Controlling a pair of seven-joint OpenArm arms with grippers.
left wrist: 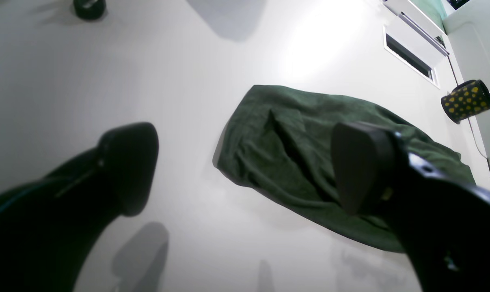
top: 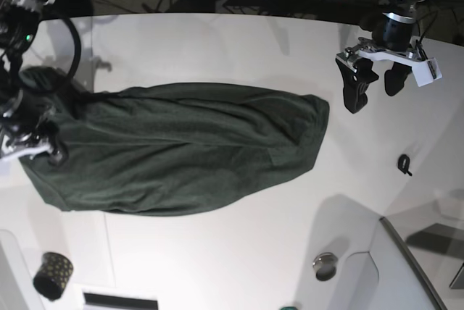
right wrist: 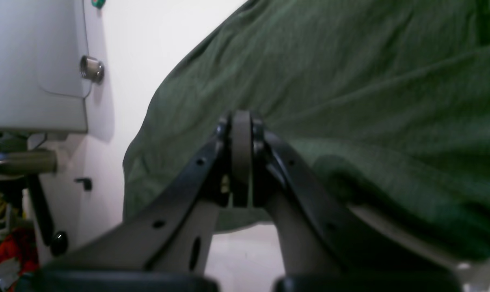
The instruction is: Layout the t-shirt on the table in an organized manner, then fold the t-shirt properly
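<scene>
The dark green t-shirt (top: pixel 181 151) lies stretched out lengthwise and creased on the white table (top: pixel 217 252). My left gripper (top: pixel 371 98) hangs open above bare table, just off the shirt's right end. In the left wrist view its two black fingers (left wrist: pixel 127 162) stand wide apart over bare table, with nothing between them. My right gripper (top: pixel 42 152) is at the shirt's left end. In the right wrist view that gripper (right wrist: pixel 240 121) is shut, its tips above the t-shirt (right wrist: pixel 350 81); no fabric shows between them.
A black mug with yellow dots (top: pixel 52 275) stands near the front left corner, also the mug (left wrist: pixel 467 100). A small black clip (top: pixel 404 164) lies right of the shirt. A grey panel (top: pixel 406 274) with a metal knob (top: pixel 325 265) sits at the front right.
</scene>
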